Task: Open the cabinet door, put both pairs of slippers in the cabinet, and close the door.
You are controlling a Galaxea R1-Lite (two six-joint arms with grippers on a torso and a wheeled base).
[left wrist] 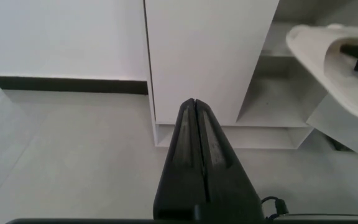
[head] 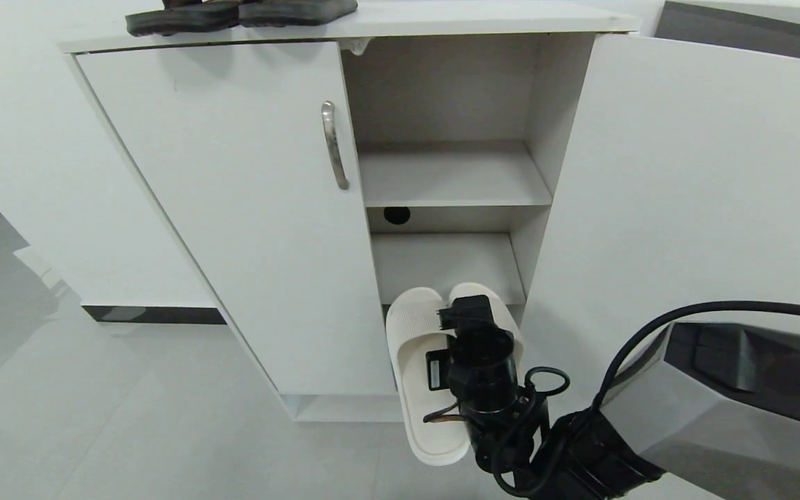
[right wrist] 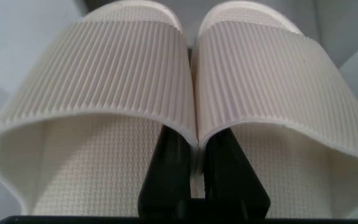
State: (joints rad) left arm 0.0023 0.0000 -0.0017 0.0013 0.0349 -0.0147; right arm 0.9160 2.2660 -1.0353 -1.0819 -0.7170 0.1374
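Right gripper (right wrist: 196, 155) is clamped on the pair of white slippers (head: 414, 361): its two dark fingers (right wrist: 166, 174) pinch the inner edges of both slippers together just under the ribbed straps, so the pair is held side by side. Left gripper (left wrist: 194, 109) has its fingers pressed together with nothing between them; it hangs low over the grey floor (head: 94, 417), pointing at the foot of the cabinet. A tall white cabinet (head: 442, 28) stands against a white wall. Its right door (head: 685, 180) is swung wide open, and its left door (head: 233, 222) is closed. Behind the open door are two bare white shelves, an upper shelf (head: 452, 177) and a lower shelf (head: 445, 264). The white slippers are held in front of this open side, toes toward the cabinet and heels toward the robot; the toes reach the front edge of the lower shelf, though whether they touch it cannot be told. A pair of black slippers (head: 233, 14) lies on the cabinet top, at its front edge toward the left end. A curved metal handle (head: 334, 146) runs upright along the closed door's right edge. A small round hole (head: 396, 214) sits in the back panel between the two shelves.
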